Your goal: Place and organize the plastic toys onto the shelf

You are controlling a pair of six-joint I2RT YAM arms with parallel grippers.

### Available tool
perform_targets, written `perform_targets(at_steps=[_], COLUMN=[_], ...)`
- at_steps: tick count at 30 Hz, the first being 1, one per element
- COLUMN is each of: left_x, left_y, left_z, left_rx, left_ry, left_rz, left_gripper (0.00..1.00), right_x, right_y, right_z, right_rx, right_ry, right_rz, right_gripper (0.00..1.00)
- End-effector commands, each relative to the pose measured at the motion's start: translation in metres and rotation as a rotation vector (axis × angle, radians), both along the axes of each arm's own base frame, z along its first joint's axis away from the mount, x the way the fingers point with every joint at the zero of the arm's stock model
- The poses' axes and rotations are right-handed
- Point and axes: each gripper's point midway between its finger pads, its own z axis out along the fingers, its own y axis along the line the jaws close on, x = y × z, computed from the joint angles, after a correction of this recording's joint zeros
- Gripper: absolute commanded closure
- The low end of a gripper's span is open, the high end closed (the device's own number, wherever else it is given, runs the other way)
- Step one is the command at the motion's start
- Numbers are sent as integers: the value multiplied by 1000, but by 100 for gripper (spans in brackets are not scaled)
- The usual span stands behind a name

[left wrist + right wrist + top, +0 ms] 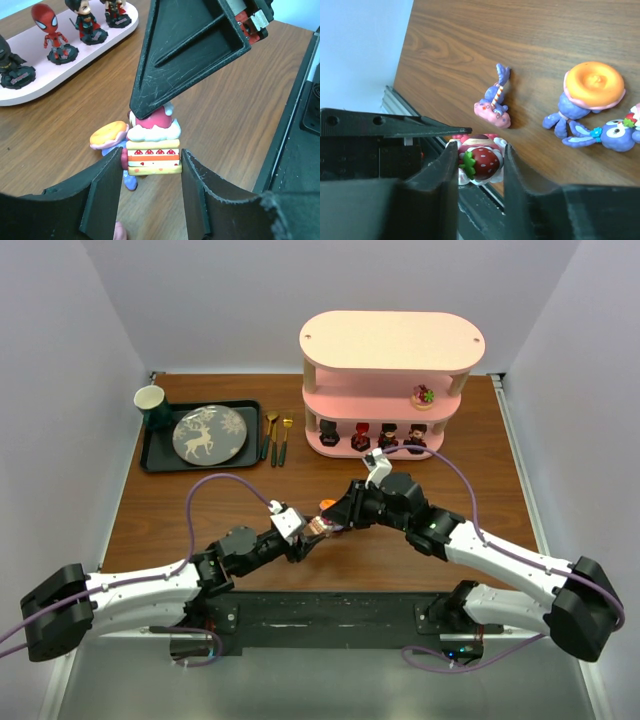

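The left gripper (152, 167) is clenched on the sides of the sideways cake toy (153, 156) at mid-table — its strawberry top is pinched by the right gripper (480, 156), the arm nearer the shelf (350, 345) beyond

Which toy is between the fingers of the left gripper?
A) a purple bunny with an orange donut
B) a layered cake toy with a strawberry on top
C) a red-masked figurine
B: in the left wrist view the layered cake toy sits between the two fingers of the left gripper, which touch its sides.
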Motion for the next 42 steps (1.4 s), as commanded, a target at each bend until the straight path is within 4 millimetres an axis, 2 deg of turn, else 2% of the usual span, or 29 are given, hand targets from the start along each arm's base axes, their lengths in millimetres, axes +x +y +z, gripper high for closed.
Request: perform_targets(at_steps=[1, 4, 6, 7, 9, 10, 15, 16, 18, 22, 23, 24, 25, 27, 28, 34, 39, 42], left_x=[3, 1, -3, -6, -8, -11, -27, -30, -32, -36, -36, -36, -37, -39, -40, -33, -35, -38], left_y=[-7, -6, -7, -6, -4, -3, -3, -2, -1, 6, 5, 4, 1, -3, -6, -13, -18, -23], left_z=[37, 34, 35, 36, 39, 40, 52, 53, 54, 60, 61, 64, 62, 70, 67, 73, 91, 94], left_rx=[-100, -105, -127, -144, -164, -169, -237, -254, -270, -329, -332, -333, -317, -318, -306, -284, -303, -303], left_ry=[-52, -7, 31, 64, 89, 101, 168, 192, 207, 216, 211, 202, 199, 188, 196, 154, 129, 148], left_rz=[3, 3, -2, -2, -2, -11, -94, -124, -158, -243, -247, -252, -273, -301, -318, -325, -361, -394], left_gripper=[88, 66, 58, 46, 34, 25, 5, 3, 0, 0, 0, 0, 0, 0, 0, 0, 0, 0], right_x=[8, 7, 6, 7, 8, 9, 9, -5, -3, -21, -33, -39, -41, -53, -54, -59, -58, -56], right_y=[3, 2, 0, -2, -6, -7, -10, -5, -9, -11, -12, -13, -11, -13, -11, -9, -10, -9], right_z=[22, 22, 22, 23, 28, 30, 45, 48, 58, 68, 72, 67, 73, 72, 79, 89, 82, 80], right_rx=[15, -5, -28, -40, -61, -89, -79, -29, 13, 72, 107, 93, 102, 116, 125, 159, 136, 126], right_ry=[-86, -118, -154, -182, -237, -290, -451, -457, -520, -609, -617, -627, -645, -664, -685, -707, -697, -699], right_rz=[0, 16, 44, 52, 65, 97, 243, 344, 403, 604, 692, 746, 788, 889, 909, 971, 981, 972], right_gripper=[100, 100, 100, 100, 100, 100, 100, 100, 100, 100, 100, 100, 100, 100, 100, 100, 100, 100])
